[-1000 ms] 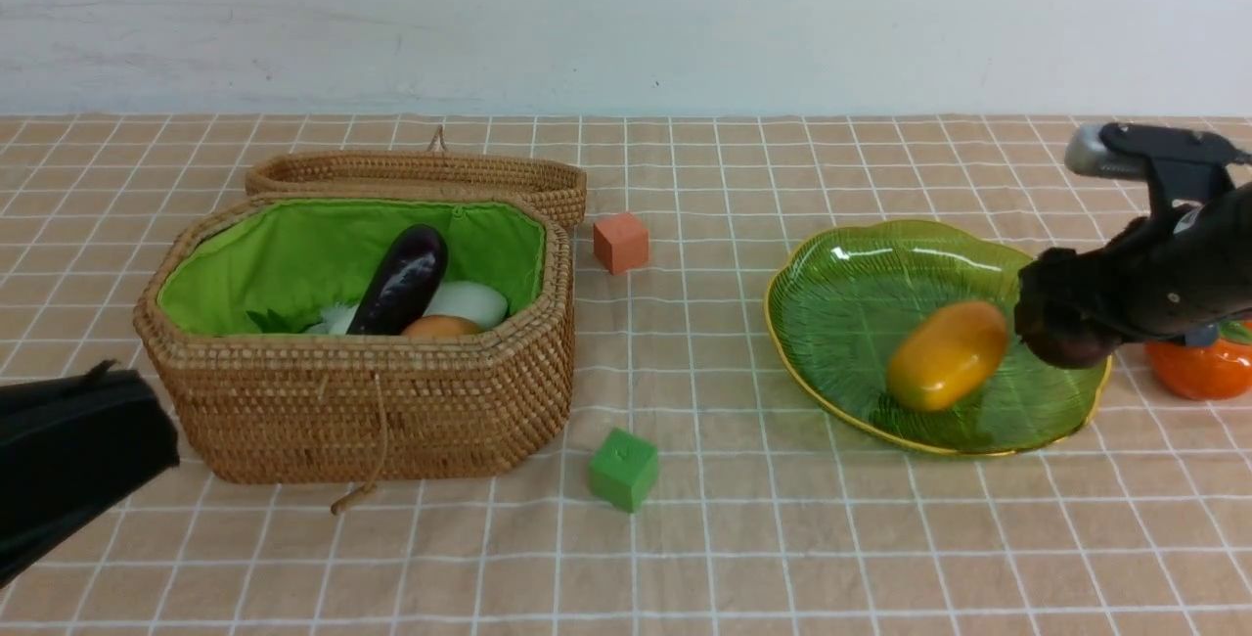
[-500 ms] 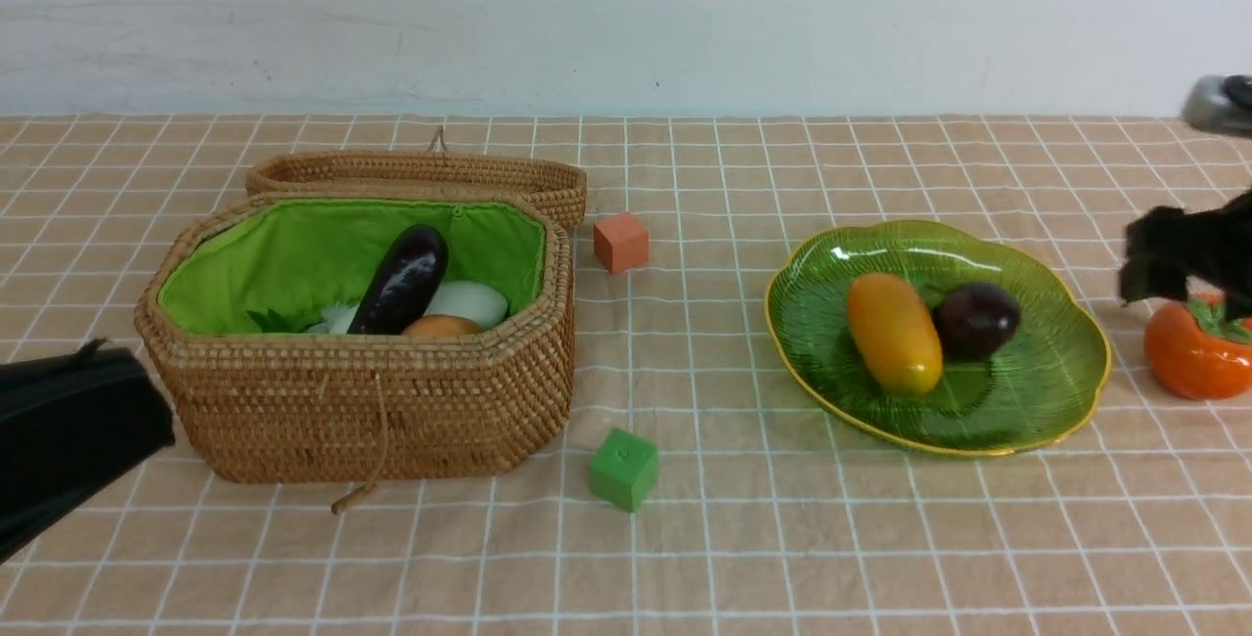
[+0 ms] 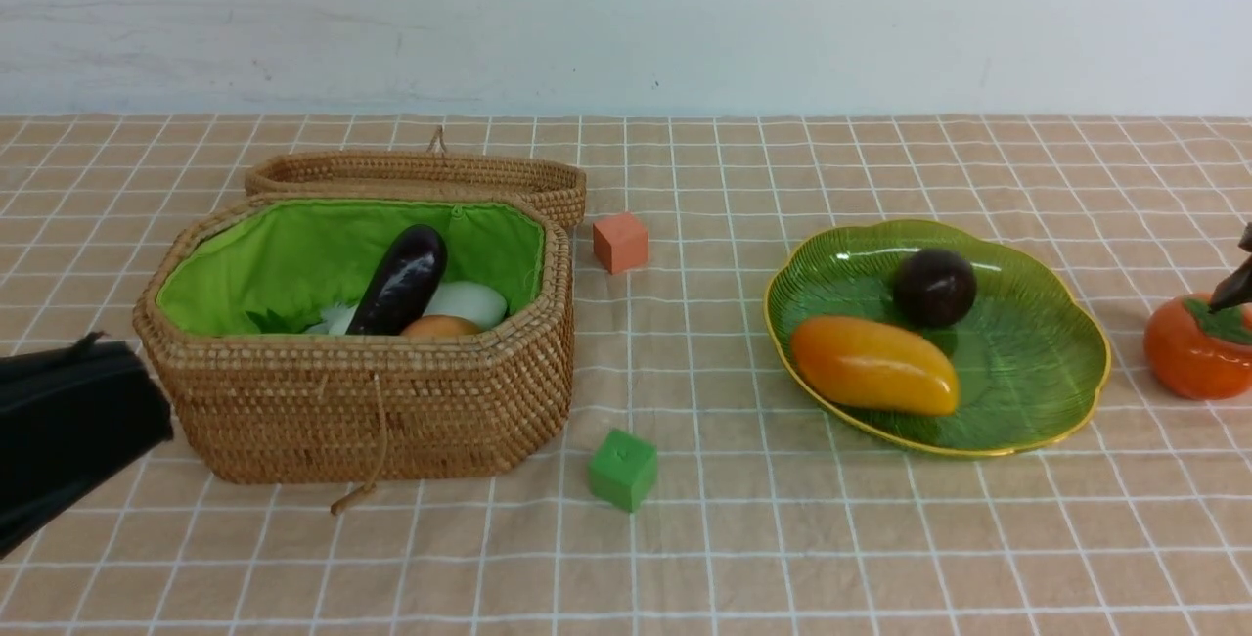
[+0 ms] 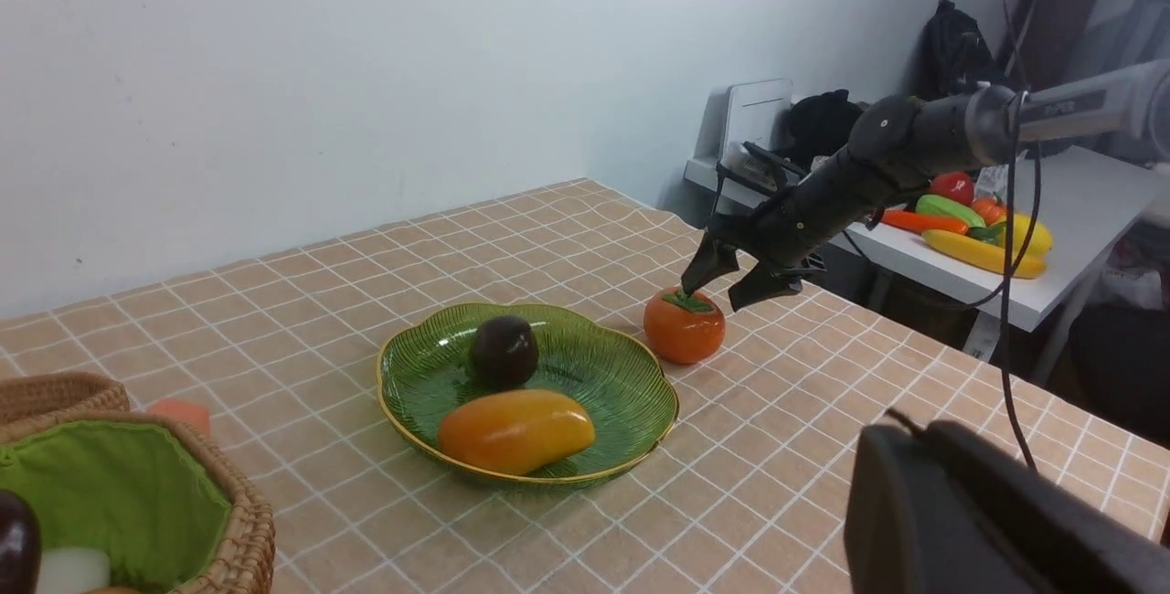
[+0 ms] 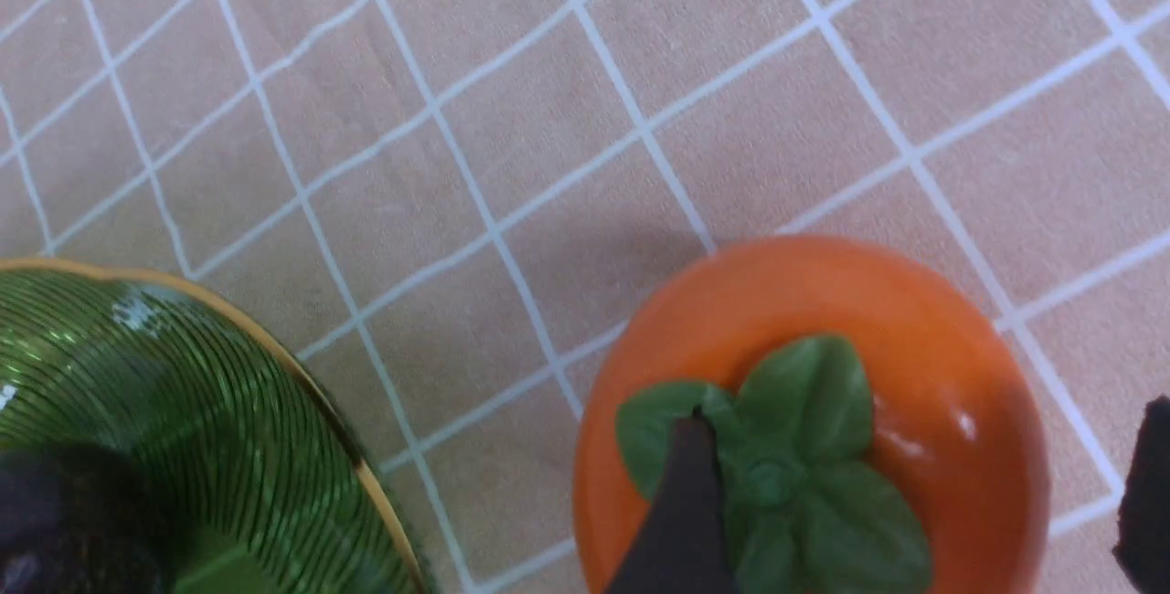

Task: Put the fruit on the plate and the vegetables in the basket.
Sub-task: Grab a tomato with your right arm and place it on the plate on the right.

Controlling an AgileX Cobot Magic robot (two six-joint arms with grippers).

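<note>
orange cube (image 3: 621,243): on table (image 3: 704,558) | green cube (image 3: 623,470): also there (tilted look) | white wall (image 3: 626,20): behind

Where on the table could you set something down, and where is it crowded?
Bare: between the green cube and plate; also in front of the plate. Crowded: right of the plate, where the persimmon and right end effector sit.

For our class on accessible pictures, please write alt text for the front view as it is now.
A ribbed green plate holds a yellow-orange toy mango and a dark purple toy mangosteen. An orange toy persimmon sits off it, to the right. Left, a brown wicker basket holds a purple eggplant among other vegetables.
</note>
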